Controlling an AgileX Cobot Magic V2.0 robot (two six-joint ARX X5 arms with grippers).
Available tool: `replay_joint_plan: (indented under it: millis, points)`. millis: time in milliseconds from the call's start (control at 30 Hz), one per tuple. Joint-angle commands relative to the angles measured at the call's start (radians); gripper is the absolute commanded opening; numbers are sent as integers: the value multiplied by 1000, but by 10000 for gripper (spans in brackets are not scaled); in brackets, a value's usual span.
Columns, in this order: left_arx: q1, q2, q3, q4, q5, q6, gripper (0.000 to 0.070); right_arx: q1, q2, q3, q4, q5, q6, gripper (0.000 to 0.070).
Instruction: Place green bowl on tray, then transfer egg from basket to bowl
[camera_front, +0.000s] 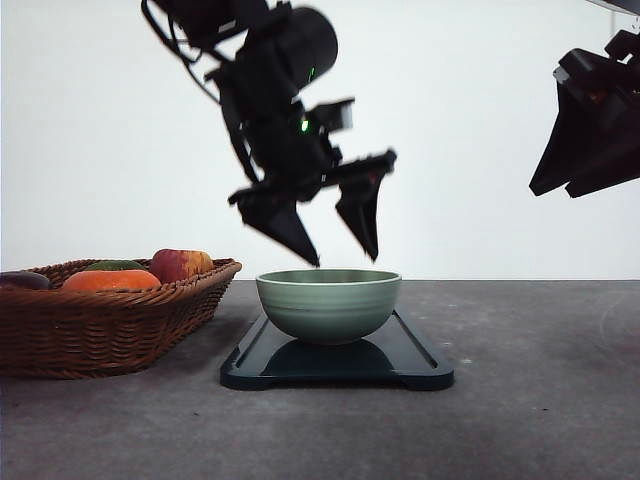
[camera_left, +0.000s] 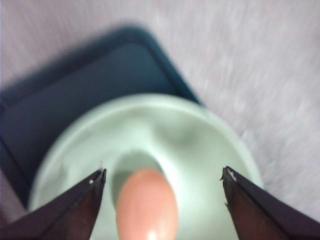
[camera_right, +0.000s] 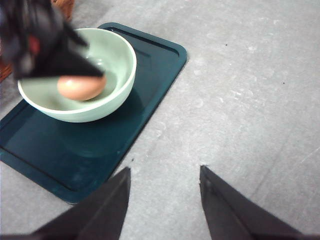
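My left hand hangs just above the bowl, fingers spread wide and gripping nothing. The egg lies inside the bowl, apart from both fingertips. The bowl sits on the tray, toward one end of it, on the desk. The basket stands just left of the tray with an apple in it. My right hand is raised off to the right, parted and empty.

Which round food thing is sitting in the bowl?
The small brown egg. It lies in the green bowl; the apple and orange fruit sit in the basket.
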Motion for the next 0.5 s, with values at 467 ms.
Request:
replay_joint_plan:
  millis: [467]
  points:
    - [124,-328,-149,-138,9,35,465,3,8,10,9,1,-11,267]
